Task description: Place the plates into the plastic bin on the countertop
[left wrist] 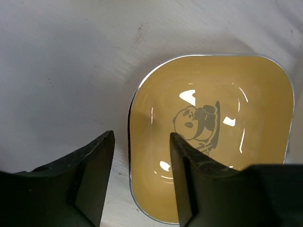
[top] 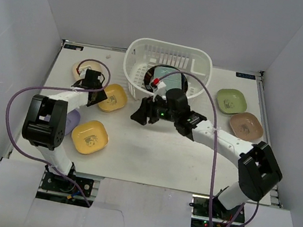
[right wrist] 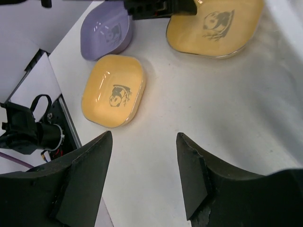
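Observation:
The white lattice bin (top: 145,50) stands at the back centre, with a dark-rimmed plate (top: 183,83) and something pale teal inside. My left gripper (top: 97,97) is open at the left rim of a yellow panda plate (top: 114,98). In the left wrist view the gripper (left wrist: 142,137) straddles that plate's (left wrist: 213,94) rim, one finger inside and one outside. My right gripper (top: 137,115) is open and empty above bare countertop (top: 151,149), in its own view too (right wrist: 144,137). A second yellow plate (top: 90,137) lies front left.
A lavender plate (top: 74,117) is half hidden by the left arm, and a cream plate (top: 80,68) lies at the far left. A green plate (top: 231,100) and a tan plate (top: 246,126) lie at the right. White walls enclose the countertop.

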`<state>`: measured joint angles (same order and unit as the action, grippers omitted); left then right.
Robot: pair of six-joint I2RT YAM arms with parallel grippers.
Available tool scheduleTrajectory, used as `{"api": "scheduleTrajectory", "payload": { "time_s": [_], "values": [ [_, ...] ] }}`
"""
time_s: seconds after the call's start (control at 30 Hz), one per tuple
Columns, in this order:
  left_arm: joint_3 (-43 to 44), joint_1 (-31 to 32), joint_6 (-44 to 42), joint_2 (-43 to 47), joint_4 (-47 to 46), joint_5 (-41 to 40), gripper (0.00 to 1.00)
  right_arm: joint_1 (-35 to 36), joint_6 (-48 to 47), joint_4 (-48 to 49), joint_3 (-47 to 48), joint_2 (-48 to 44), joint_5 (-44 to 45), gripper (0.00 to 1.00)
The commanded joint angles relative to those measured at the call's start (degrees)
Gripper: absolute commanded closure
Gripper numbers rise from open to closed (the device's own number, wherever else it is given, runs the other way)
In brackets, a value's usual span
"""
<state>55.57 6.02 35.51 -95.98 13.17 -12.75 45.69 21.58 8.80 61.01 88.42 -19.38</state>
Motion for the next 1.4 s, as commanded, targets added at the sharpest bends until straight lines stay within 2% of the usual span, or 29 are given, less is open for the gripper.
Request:
{"api": "scheduleTrajectory", "payload": {
  "time_s": [0.0, 0.07, 0.1, 0.2, 0.23, 0.4, 0.5, 0.8, 0.9, 0.93, 0.97, 1.03, 1.13, 1.23, 1.37],
  "values": [
    [1.20, -0.57, -1.84, -0.16, -2.53, -0.61, 0.41, 4.13, -0.84, 4.74, 2.00, 3.32, 3.98, 0.37],
    [2.08, -0.92, -1.93, -2.09, -2.36, 0.27, 0.56, 7.12, 0.03, 5.26, 4.10, 7.98, 5.66, 0.37],
    [2.78, -1.10, -1.85, -2.36, -2.18, 0.62, 0.77, 7.91, 0.91, 5.35, 4.98, 9.56, 5.84, 0.36],
    [2.18, -1.10, -1.84, -0.79, -2.18, 1.24, 0.97, 10.90, 1.70, 4.66, 8.76, 17.19, 6.98, 0.30],
    [1.82, -1.10, -1.76, 0.70, -2.18, 1.07, 1.00, 11.17, 1.97, 4.48, 9.64, 18.44, 7.07, 0.27],
    [-0.28, -1.10, 0.61, 5.62, -2.01, 1.68, 1.00, 12.66, 4.43, 3.78, 15.97, 26.09, 7.51, 0.24],
    [-1.78, -1.10, 0.88, 9.58, -1.92, 1.33, 1.00, 13.89, 4.96, 2.37, 19.22, 30.12, 8.30, 0.29],
    [-4.95, -1.01, 2.38, 23.10, -2.36, 1.06, 1.00, 15.57, 8.39, 3.07, 20.46, 34.28, 7.77, 0.55],
    [-4.86, -1.10, 2.11, 25.93, -2.27, 1.85, 1.00, 15.83, 8.65, 3.51, 19.85, 34.19, 7.95, 0.56],
    [-4.77, -1.01, 2.28, 27.59, -2.27, 2.46, 1.00, 16.01, 8.74, 3.86, 19.67, 34.27, 7.69, 0.60],
    [-4.77, -1.01, 2.29, 28.30, -2.36, 3.08, 1.00, 16.09, 8.74, 4.03, 19.58, 34.36, 7.43, 0.69],
    [-4.07, -1.01, 2.46, 29.79, -2.36, 4.57, 1.00, 16.18, 9.18, 4.30, 19.15, 34.10, 7.42, 0.92],
    [-1.53, -0.66, 1.94, 30.59, -2.45, 7.39, 1.00, 16.18, 10.23, 8.77, 13.98, 29.72, 8.12, 0.92],
    [3.04, 1.18, 0.36, 29.63, -2.27, 8.97, 1.00, 16.10, 8.57, 10.54, 7.29, 21.38, 12.41, 0.92],
    [11.21, 8.64, -2.89, 23.15, -1.22, 6.53, 1.00, 14.26, 5.93, 10.63, -3.58, 5.56, 17.08, 0.92]
  ]
}}
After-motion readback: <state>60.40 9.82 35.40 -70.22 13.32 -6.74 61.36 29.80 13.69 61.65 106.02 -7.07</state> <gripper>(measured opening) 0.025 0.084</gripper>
